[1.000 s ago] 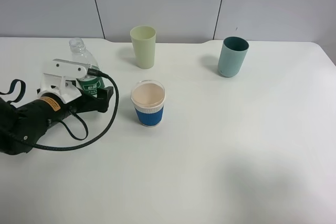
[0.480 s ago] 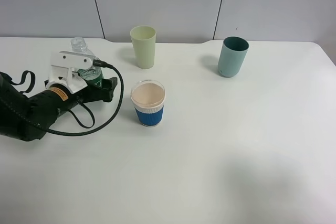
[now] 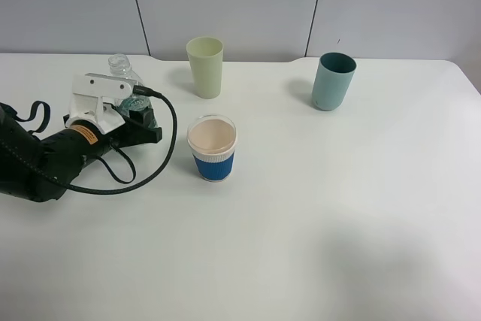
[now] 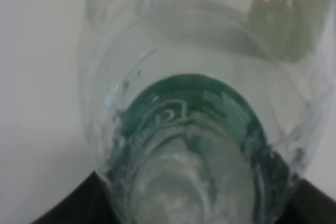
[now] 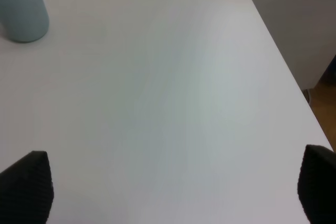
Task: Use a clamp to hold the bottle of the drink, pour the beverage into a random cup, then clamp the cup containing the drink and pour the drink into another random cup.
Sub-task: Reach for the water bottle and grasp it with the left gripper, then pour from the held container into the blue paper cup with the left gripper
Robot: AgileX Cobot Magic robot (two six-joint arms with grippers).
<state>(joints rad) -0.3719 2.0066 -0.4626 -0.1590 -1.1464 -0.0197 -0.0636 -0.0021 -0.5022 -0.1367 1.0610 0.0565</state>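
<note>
The bottle of the drink (image 3: 122, 73), clear with a green label, stands at the table's left, and my left gripper (image 3: 140, 119) is shut on its lower body. It fills the left wrist view as the bottle (image 4: 189, 129), so close that I cannot make out the beverage. The blue-sleeved paper cup (image 3: 213, 148) stands just right of that gripper, its beige inside showing. The pale yellow-green tumbler (image 3: 205, 67) stands behind it. My right gripper (image 5: 168, 187) is open over bare table, its dark fingertips (image 5: 23, 182) wide apart. It is outside the high view.
A teal cup (image 3: 333, 80) stands at the back right and also shows as the teal cup (image 5: 21, 9) in the right wrist view. The left arm's black cable (image 3: 161, 159) loops above the table beside the blue-sleeved cup. The table's right edge (image 5: 283, 77) is near the right gripper.
The left gripper pushed forward around the bottle, then closed on it. The bottle's top shifted slightly right. The cups have not moved.
</note>
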